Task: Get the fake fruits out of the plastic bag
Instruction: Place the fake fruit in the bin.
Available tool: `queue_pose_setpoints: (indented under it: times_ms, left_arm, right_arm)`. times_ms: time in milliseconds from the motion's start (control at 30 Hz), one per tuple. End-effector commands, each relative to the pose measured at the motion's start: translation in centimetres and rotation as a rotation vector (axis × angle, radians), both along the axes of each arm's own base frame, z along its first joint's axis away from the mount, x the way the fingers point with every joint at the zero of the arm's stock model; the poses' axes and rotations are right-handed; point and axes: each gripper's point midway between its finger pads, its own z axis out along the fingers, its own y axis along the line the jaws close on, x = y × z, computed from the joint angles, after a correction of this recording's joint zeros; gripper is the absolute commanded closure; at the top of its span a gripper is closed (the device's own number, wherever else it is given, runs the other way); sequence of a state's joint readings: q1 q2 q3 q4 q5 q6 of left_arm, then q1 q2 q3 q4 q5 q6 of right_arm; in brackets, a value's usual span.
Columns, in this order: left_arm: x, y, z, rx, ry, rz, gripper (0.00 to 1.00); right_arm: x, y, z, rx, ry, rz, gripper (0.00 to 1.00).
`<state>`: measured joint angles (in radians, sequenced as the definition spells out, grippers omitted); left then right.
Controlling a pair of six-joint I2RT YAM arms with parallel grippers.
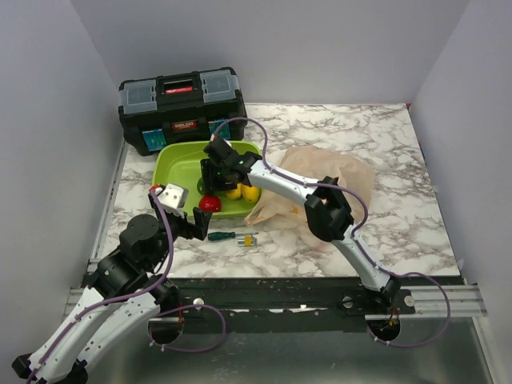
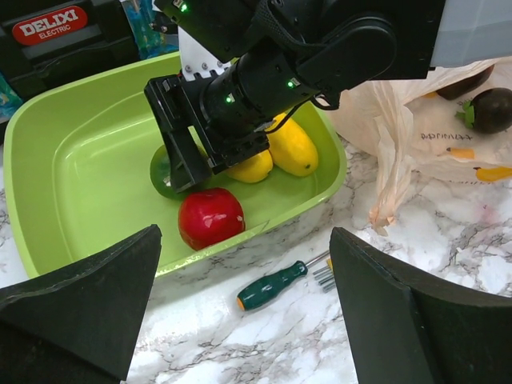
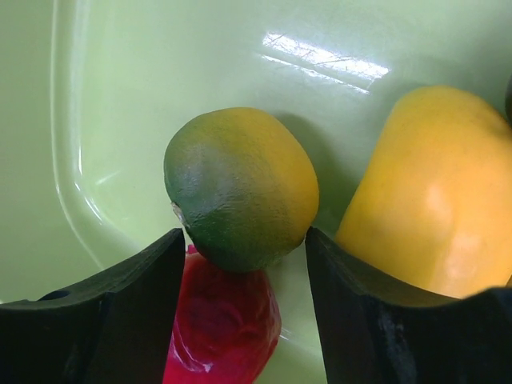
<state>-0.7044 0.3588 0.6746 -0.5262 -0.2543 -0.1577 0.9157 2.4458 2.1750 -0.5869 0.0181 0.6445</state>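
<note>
My right gripper [image 1: 210, 186] reaches into the lime-green tray [image 1: 172, 156]. Its fingers are open around a round green fruit [image 3: 240, 188]. Two yellow fruits [image 2: 292, 144] lie in the tray beside it, and one shows in the right wrist view [image 3: 424, 192]. The peach plastic bag [image 1: 336, 172] lies crumpled to the right of the tray. A dark purple fruit [image 2: 490, 108] shows inside it. My left gripper [image 2: 244, 320] is open and empty above the table in front of the tray.
A shiny red fruit [image 2: 210, 218] rests in the tray's near corner, under the green fruit. A green-handled screwdriver [image 2: 272, 286] lies on the marble in front of the tray. A black toolbox [image 1: 180, 104] stands behind the tray.
</note>
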Motion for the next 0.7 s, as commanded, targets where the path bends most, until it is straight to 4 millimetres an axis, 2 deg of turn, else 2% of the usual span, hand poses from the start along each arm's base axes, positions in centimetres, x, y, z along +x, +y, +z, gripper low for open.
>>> queue_pose_setpoints:
  times_ms: [0, 133, 267, 400, 433, 533, 667]
  left_arm:
    - [0.1, -0.6, 0.1, -0.009, 0.001, -0.021, 0.14]
    - [0.1, -0.6, -0.1, -0.003, 0.006, -0.022, 0.14]
    - [0.2, -0.7, -0.2, -0.001, 0.009, -0.024, 0.14]
    - [0.2, -1.0, -0.4, 0.006, 0.019, -0.035, 0.14]
    - [0.2, -1.1, -0.5, 0.007, 0.022, -0.041, 0.14]
    - [0.2, -1.5, -0.7, 0.012, 0.033, -0.056, 0.14]
    - [-0.1, -2.6, -1.4, 0.027, 0.069, -0.116, 0.14]
  right_arm:
    - [0.1, -0.4, 4.7, 0.012, -0.076, 0.015, 0.34]
    - [-0.1, -0.7, 7.8, 0.042, -0.117, 0.026, 0.33]
    - [-0.5, -2.2, 12.3, 0.084, -0.186, 0.015, 0.33]
    - [-1.6, -6.0, 16.0, 0.086, -0.267, -0.039, 0.31]
    - [-2.2, -7.0, 16.0, 0.08, -0.273, -0.042, 0.31]
    - [-3.9, -10.3, 18.0, 0.088, -0.328, -0.05, 0.31]
    - [-6.1, -15.7, 17.6, 0.024, -0.357, -0.105, 0.31]
